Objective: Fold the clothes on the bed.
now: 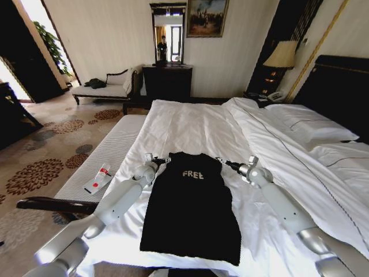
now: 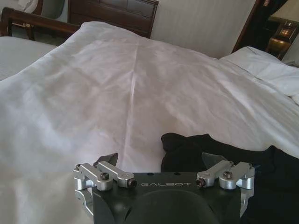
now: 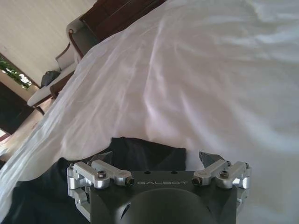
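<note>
The black T-shirt [image 1: 191, 208] lies flat on the near part of the bed [image 1: 190, 124], hem nearest and "FREE" chest farthest, its sleeves already turned in so it reads as a long narrow panel. At its far corners sit both grippers, the left gripper [image 1: 159, 161] at the left shoulder and the right gripper [image 1: 226, 163] at the right, each with jaws apart over or beside the flat black cloth, not yet closed. It looks light, limp and prone to sagging or dragging on the duvet [image 1: 271, 144], so those two shoulder corners seem the sensible places to pinch.
</note>
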Robot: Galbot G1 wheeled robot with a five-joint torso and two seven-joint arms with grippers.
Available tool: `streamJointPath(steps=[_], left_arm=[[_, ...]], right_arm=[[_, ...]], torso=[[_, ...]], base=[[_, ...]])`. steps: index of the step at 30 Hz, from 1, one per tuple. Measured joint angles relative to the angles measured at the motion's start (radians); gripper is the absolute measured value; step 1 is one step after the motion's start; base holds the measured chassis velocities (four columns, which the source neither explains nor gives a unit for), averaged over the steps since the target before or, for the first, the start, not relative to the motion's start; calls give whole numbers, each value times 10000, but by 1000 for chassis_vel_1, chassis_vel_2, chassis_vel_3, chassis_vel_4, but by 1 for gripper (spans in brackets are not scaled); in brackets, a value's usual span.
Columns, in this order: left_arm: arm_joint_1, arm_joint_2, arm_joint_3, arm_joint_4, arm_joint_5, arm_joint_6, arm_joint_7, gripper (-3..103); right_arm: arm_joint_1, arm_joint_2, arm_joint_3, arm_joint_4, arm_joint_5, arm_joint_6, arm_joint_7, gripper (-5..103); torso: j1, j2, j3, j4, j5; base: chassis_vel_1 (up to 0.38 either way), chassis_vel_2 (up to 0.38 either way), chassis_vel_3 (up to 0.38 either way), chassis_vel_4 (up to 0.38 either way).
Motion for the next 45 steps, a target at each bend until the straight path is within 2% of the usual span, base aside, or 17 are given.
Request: streamJointPath(steps=[6, 17, 18, 20, 23, 26, 27, 28, 29, 31, 32, 34, 35, 37, 40, 43, 45], left_arm=[[252, 178, -130, -224, 206, -68, 241, 100], [262, -13, -264, 109, 223, -105, 436, 100], [241, -61, -284, 187, 210, -105, 447, 100], [184, -202, -327, 446, 206, -105, 522, 100], [113, -389, -393, 732, 230, -116, 609, 100], [-57, -748, -525, 1203, 335, -196, 822, 100], [-57, -748, -525, 1203, 335, -196, 822, 100], [-134, -906, -593, 1403, 406, -264, 940, 100], [-242, -1085, -653, 1617, 424, -307, 1076, 100], [-448, -1400, -713, 1976, 424, -337, 1329, 100], [-448, -1400, -713, 1976, 424, -337, 1329, 100], [-684, -1728, -720, 2408, 459, -345, 1562, 100], [-743, -1823, -723, 2525, 494, -347, 1620, 100], [-993, -2342, -805, 3163, 788, -364, 1814, 100], [-1121, -2615, -856, 3546, 977, -399, 1920, 100], [-1295, -2984, -979, 4156, 1221, -420, 1998, 100], [-1368, -3179, -1126, 4558, 1412, -436, 2030, 100]], right_arm=[[268, 565, 110, -1257, -1095, 534, -75, 100], [612, 1285, 261, -1999, -977, 416, -277, 100], [638, 1321, 271, -2042, -928, 401, -277, 103], [661, 1351, 277, -2073, -859, 373, -280, 95], [661, 1360, 273, -2068, -832, 361, -286, 90], [628, 1372, 272, -2002, -822, 350, -289, 73], [628, 1372, 272, -2002, -822, 350, -289, 73], [606, 1373, 272, -1975, -822, 346, -289, 68], [572, 1372, 272, -1937, -822, 339, -289, 68], [529, 1363, 273, -1883, -822, 322, -289, 57], [529, 1363, 273, -1883, -822, 322, -289, 57], [482, 1354, 296, -1820, -820, 299, -285, 46], [465, 1349, 308, -1803, -819, 291, -281, 46], [409, 1325, 348, -1724, -812, 270, -269, 36], [384, 1292, 370, -1695, -808, 265, -258, 30], [378, 1245, 397, -1672, -780, 250, -248, 19], [372, 1219, 420, -1655, -765, 241, -238, 8]], torso=[[0, 0, 0, 3, 2], [-1, 0, -1, 6, 1], [0, 1, -1, 4, 1], [0, 0, -1, 1, 1], [0, 1, -1, 2, 1], [-1, 0, -1, 5, 2], [-1, 0, -1, 5, 2], [0, 0, -1, 5, 2], [0, 0, -1, 4, 2], [0, 0, -1, 2, 4], [0, 0, -1, 2, 4], [-1, 0, 0, 2, 4], [0, 0, -1, 3, 4], [0, 0, -1, 1, 4], [0, 0, -1, 1, 5], [0, 0, -1, 2, 5], [0, 0, -1, 1, 4]], base=[[0, 0, 0, 0], [0, 0, 0, 0], [0, 0, 0, 0], [0, 0, 0, 0], [0, 0, 0, 0], [0, 0, 0, 0], [0, 0, 0, 0], [0, 0, 0, 0], [0, 0, 0, 0], [0, 0, 0, 0], [0, 0, 0, 0], [0, 0, 0, 0], [0, 0, 0, 0], [0, 0, 0, 0], [0, 0, 0, 0], [0, 0, 0, 0], [0, 0, 0, 0]])
